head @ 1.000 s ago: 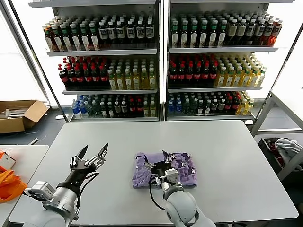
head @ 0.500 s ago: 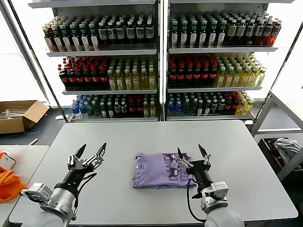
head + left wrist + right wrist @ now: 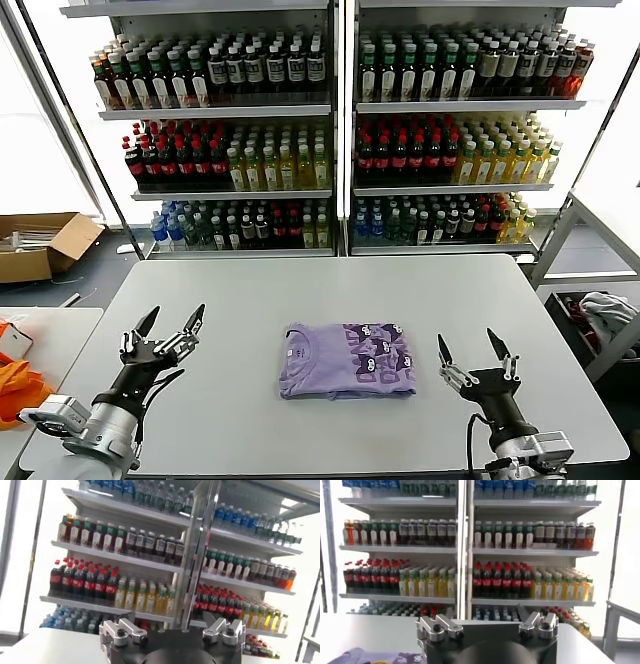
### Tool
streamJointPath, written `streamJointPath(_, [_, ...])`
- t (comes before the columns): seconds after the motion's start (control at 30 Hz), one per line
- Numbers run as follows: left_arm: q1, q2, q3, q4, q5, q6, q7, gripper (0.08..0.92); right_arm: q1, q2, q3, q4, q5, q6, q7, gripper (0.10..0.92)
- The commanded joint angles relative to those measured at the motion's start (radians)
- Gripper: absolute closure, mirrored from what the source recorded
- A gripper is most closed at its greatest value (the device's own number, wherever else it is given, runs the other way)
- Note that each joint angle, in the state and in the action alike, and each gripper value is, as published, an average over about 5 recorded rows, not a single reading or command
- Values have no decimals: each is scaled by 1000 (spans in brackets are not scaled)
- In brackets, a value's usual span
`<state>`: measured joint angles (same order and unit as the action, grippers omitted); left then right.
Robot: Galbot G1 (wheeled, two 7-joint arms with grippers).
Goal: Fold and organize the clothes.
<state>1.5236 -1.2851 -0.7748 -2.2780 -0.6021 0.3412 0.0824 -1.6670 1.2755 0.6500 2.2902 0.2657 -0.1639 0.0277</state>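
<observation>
Now my lavender T-shirt (image 3: 346,359) lies folded into a neat rectangle near the middle of the grey counter (image 3: 300,290), its dark purple-and-white print facing up on the half toward my right, its small white neck label (image 3: 293,350) on the half toward my left. Nothing touches it.

My left claw (image 3: 167,328) hangs above the counter's left side, well apart from the shirt, its two fingers spread wide and grasping nothing. My right claw (image 3: 468,349) sits over the counter's right side, beside the shirt but clear of its edge, fingers likewise spread and released.

From my left wrist I see only the base of that claw (image 3: 172,635) with the drink shelves (image 3: 165,560) beyond it. From my right wrist, the base of the right claw (image 3: 487,630) fills the near part, and a corner of the shirt (image 3: 367,656) shows on the counter.

Behind the counter stand two shelf units (image 3: 340,130) packed with rows of bottles. A cardboard box (image 3: 45,243) rests on the floor off to my left, and an orange cloth (image 3: 20,390) lies on a separate side table.
</observation>
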Motion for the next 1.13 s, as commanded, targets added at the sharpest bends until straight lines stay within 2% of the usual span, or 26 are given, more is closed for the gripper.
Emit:
streamJointPath(0.03, [18, -23, -90, 11, 50, -6, 74, 177, -99, 6, 212, 36, 60, 35, -51, 203])
streamJointPath(0.33, [41, -50, -89, -8, 91, -16, 87, 177, -107, 9, 219, 42, 60, 19, -34, 203])
streamJointPath(0.6, [59, -73, -119, -3, 114, -36, 139, 177, -110, 12, 233, 34, 69, 10, -29, 203])
streamJointPath(1.13, [48, -66, -123, -3, 106, -35, 151, 177, -124, 32, 238, 37, 84, -13, -23, 203])
